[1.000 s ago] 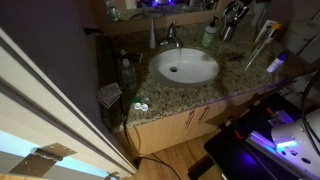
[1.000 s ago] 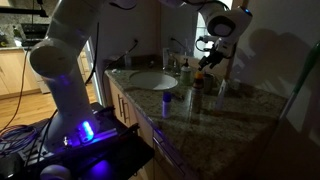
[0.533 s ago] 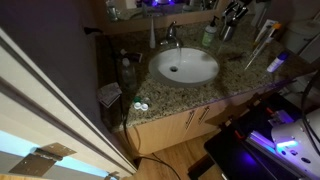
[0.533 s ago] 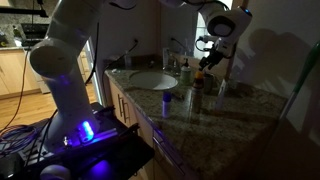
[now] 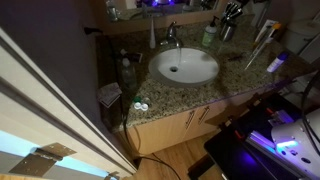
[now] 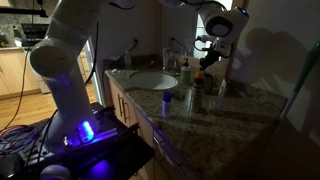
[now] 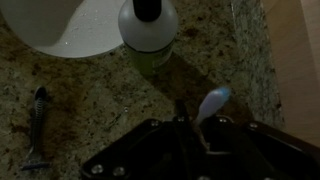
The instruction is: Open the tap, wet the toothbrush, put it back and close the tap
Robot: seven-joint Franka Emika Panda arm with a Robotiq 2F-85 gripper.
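In the wrist view the toothbrush (image 7: 213, 100) stands upright, its pale blue-white end showing above my gripper (image 7: 197, 122). The dark fingers sit close on either side of its thin stem, still closing on it. Its lower part is hidden in shadow. In both exterior views the gripper (image 5: 232, 14) (image 6: 208, 56) hangs over the back of the counter, to the side of the white oval basin (image 5: 185, 67). The small chrome tap (image 5: 172, 36) stands behind the basin, apart from the gripper. Water is seen running.
A green bottle with a black cap (image 7: 148, 25) stands between the gripper and the basin rim (image 7: 60, 30). A dark razor (image 7: 38, 125) lies on the granite counter. A slim white bottle (image 5: 153, 35) stands beside the tap. The wall is close behind the gripper.
The jaws have drawn in around the toothbrush. The arm and everything on the counter have stayed where they were.
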